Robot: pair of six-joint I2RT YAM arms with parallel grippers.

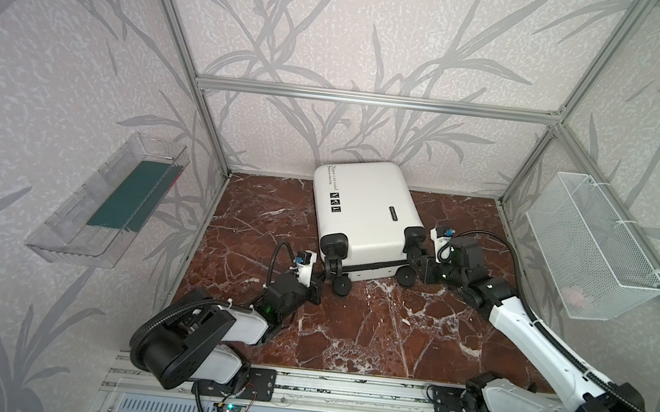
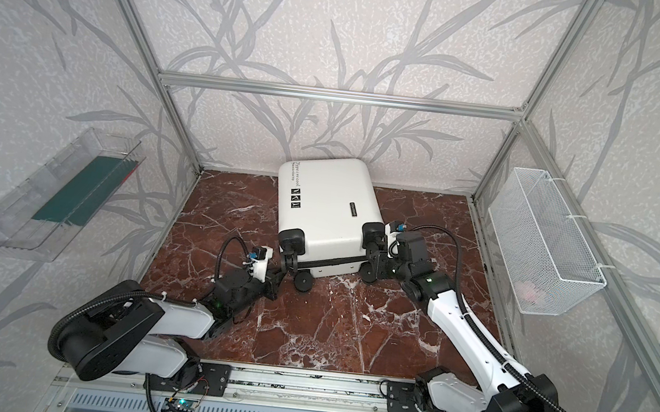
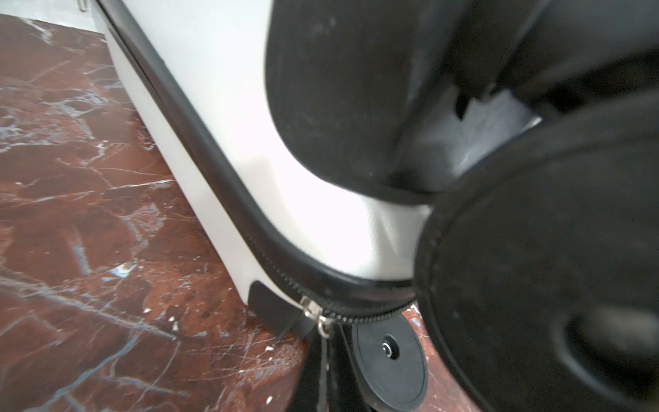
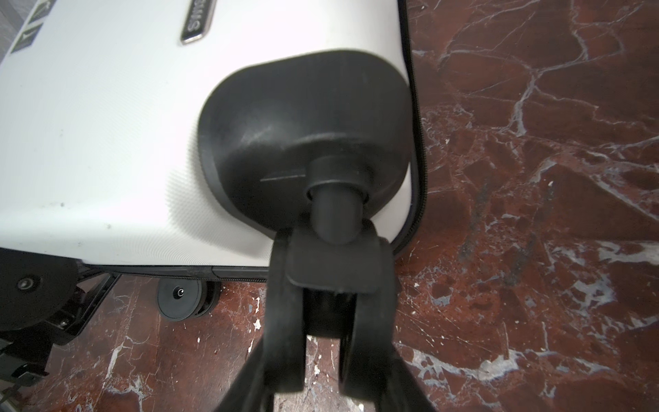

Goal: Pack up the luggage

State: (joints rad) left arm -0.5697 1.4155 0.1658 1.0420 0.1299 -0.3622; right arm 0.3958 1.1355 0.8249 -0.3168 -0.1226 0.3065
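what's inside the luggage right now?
Not visible. The luggage lies shut on the marble tabletop, halves together at the zipper seam; only white outside and black wheels show. Inside is covered.

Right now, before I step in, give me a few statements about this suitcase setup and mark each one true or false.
1. The luggage lies closed on the marble table. True.
2. The wire basket hangs on the left wall. False: it hangs on the right; the clear bin is on the left.
3. The right gripper clamps a luggage wheel. True.
4. The left gripper reaches into the clear bin. False: it is shut on the zipper pull at the luggage's near corner.
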